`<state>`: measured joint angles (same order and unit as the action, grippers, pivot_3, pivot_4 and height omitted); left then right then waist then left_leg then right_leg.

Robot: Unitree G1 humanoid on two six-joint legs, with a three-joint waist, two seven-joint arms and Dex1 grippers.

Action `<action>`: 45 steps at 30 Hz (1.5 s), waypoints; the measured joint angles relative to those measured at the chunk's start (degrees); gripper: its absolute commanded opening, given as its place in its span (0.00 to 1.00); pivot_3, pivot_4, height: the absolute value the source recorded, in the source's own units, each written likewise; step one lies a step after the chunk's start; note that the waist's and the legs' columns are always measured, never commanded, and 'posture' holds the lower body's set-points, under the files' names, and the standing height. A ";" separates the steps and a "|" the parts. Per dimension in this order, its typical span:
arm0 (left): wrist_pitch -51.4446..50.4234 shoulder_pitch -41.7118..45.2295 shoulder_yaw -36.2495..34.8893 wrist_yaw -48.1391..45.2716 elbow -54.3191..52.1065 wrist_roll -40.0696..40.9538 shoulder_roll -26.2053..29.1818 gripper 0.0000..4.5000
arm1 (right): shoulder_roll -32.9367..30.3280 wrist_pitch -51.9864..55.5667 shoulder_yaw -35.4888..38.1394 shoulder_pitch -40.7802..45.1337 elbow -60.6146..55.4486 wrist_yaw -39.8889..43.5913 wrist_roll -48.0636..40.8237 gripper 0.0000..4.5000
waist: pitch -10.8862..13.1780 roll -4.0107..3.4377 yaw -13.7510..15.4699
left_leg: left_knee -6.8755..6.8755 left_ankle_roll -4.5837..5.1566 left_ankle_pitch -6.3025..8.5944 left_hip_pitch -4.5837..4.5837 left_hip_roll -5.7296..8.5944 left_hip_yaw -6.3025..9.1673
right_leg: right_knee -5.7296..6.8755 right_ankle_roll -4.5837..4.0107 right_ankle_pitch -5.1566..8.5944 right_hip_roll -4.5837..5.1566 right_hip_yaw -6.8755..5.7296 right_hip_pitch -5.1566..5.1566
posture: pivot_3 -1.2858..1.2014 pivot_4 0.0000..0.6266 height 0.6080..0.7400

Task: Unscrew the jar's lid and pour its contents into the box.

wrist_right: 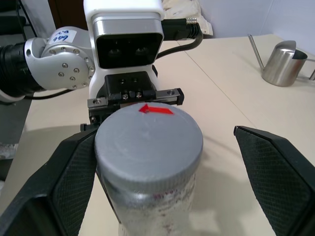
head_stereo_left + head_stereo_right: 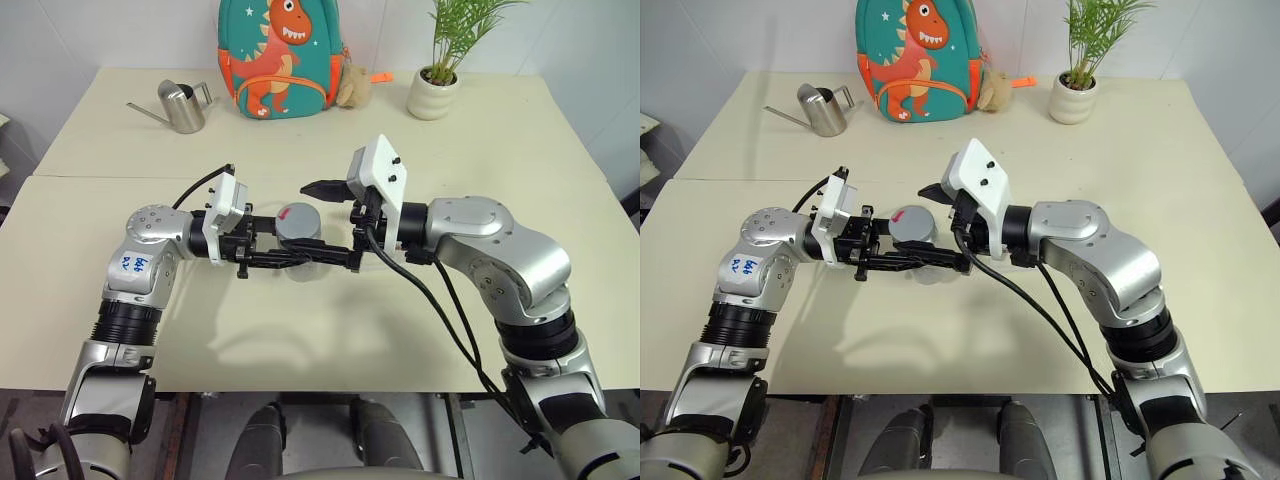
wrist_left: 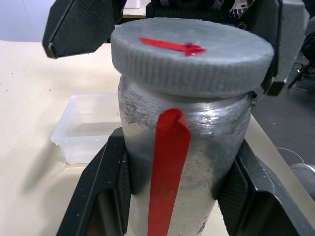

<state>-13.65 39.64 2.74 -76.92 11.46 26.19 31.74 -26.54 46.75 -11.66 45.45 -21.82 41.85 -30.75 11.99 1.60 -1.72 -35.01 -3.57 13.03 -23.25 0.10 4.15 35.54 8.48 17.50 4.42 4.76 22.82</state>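
My left gripper (image 3: 179,196) is shut on the jar (image 3: 182,162), a silvery cylinder with a red vertical stripe, and holds it upright above the table. The grey lid (image 3: 192,54) with its red mark sits on top of the jar. My right gripper (image 1: 157,162) is open, with one black finger (image 1: 64,182) close against one side of the lid and the other finger (image 1: 275,172) standing well off it. Below and beyond the jar, the clear box (image 3: 88,128) rests on the table. The contents are hidden inside the jar.
At the back of the cream table (image 2: 450,300) stand a steel watering can (image 2: 183,105), a dinosaur backpack (image 2: 280,55) with a small plush toy (image 2: 352,85) beside it, and a white plant pot (image 2: 434,92).
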 measured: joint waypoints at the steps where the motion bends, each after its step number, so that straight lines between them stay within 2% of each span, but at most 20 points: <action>1: 0.01 0.00 -0.01 0.01 0.00 0.00 0.00 0.42 | -0.20 0.09 0.14 -0.02 -0.09 0.09 -0.16 1.00 | 0.00 0.00 0.00 | 0.00 0.00 0.00 0.00 0.00 0.00 | 0.00 0.00 0.00 0.00 0.00 0.00 | 0.52 0.24 1.00; 37: 0.66 0.16 -0.04 -0.24 0.70 -0.68 -0.01 0.42 | -7.15 3.60 3.33 -3.78 -5.25 2.71 -5.25 1.00 | 0.00 0.01 0.05 | -0.01 0.01 0.00 -0.01 0.00 0.00 | -0.01 0.00 0.00 0.00 0.00 0.00 | 0.52 0.24 1.00; 45: 1.72 0.34 -0.02 -0.28 0.83 -0.69 -0.70 0.42 | -4.22 3.19 3.91 -0.86 -3.79 0.85 -5.63 1.00 | 0.00 0.01 0.09 | -0.01 0.01 0.00 -0.01 0.00 0.00 | -0.01 0.00 0.00 0.00 0.00 0.00 | 0.52 0.24 1.00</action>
<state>-11.93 39.98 2.71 -77.20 12.28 25.50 31.05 -30.76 49.94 -7.75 44.59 -25.61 42.70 -36.38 11.99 1.61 -1.63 -35.02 -3.56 13.03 -23.26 0.09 4.15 35.53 8.48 17.50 4.42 4.75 22.82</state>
